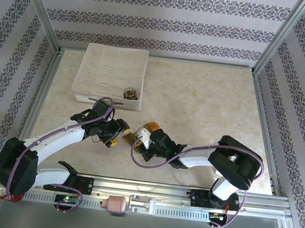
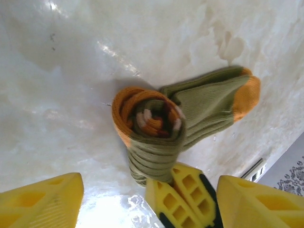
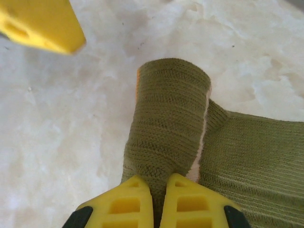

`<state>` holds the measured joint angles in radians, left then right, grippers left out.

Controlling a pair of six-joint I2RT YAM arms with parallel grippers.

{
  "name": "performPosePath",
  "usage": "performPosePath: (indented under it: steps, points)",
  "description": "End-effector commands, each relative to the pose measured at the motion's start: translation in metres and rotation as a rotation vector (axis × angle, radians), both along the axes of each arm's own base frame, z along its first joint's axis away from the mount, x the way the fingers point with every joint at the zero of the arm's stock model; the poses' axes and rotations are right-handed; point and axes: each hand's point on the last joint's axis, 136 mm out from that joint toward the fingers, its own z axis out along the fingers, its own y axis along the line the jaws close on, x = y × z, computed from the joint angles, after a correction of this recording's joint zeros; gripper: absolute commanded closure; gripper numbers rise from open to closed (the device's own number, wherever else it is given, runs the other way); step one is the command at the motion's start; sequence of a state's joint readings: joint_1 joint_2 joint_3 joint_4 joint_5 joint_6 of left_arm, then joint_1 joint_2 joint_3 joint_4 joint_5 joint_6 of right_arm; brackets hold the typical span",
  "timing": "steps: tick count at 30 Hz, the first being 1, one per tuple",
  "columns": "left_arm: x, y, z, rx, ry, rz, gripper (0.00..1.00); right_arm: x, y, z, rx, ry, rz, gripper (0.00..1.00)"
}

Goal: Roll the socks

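The olive-green sock [image 2: 204, 102] lies on the marble table, its cuff end wound into a roll [image 2: 152, 128] with orange and white stripes showing in the spiral. Its orange toe [image 2: 247, 95] is still flat. My right gripper [image 3: 159, 183] is shut on the near end of that roll [image 3: 168, 118], with both yellow fingers pinching the fabric. My left gripper [image 2: 149, 180] stands open, its fingers wide apart on either side of the roll and not touching it. From above, the two grippers [image 1: 117, 136] [image 1: 142, 140] meet at the sock [image 1: 147, 128]. A brown patterned sock [image 1: 131, 94] sits bundled in the tray.
A white compartment tray [image 1: 110, 75] stands at the back left, just beyond the left arm. Patterned walls and metal frame posts close in the table on three sides. A rail [image 1: 148, 194] runs along the near edge.
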<state>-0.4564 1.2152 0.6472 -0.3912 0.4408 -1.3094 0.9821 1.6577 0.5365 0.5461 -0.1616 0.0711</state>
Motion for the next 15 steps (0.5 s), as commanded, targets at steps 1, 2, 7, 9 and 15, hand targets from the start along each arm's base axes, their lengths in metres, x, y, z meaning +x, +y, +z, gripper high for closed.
performPosePath:
  steps: [1, 2, 7, 9, 15]
  points:
    - [0.014, -0.019, 0.003, -0.074, -0.095, -0.078, 0.32, -0.057, -0.057, -0.083, -0.206, 0.38, -0.012, 1.0]
    - [0.015, -0.023, 0.001, -0.07, -0.098, -0.099, 0.33, -0.057, -0.059, -0.086, -0.197, 0.409, -0.021, 1.0]
    - [0.016, -0.035, -0.015, -0.042, -0.087, -0.174, 0.38, -0.057, -0.067, -0.095, -0.166, 0.514, -0.074, 1.0]
    - [0.015, -0.04, -0.024, -0.04, -0.079, -0.194, 0.41, -0.054, -0.069, -0.097, -0.144, 0.537, -0.104, 1.0]
    - [0.017, -0.044, -0.048, 0.004, -0.054, -0.231, 0.44, -0.055, -0.075, -0.102, -0.126, 0.588, -0.144, 1.0]
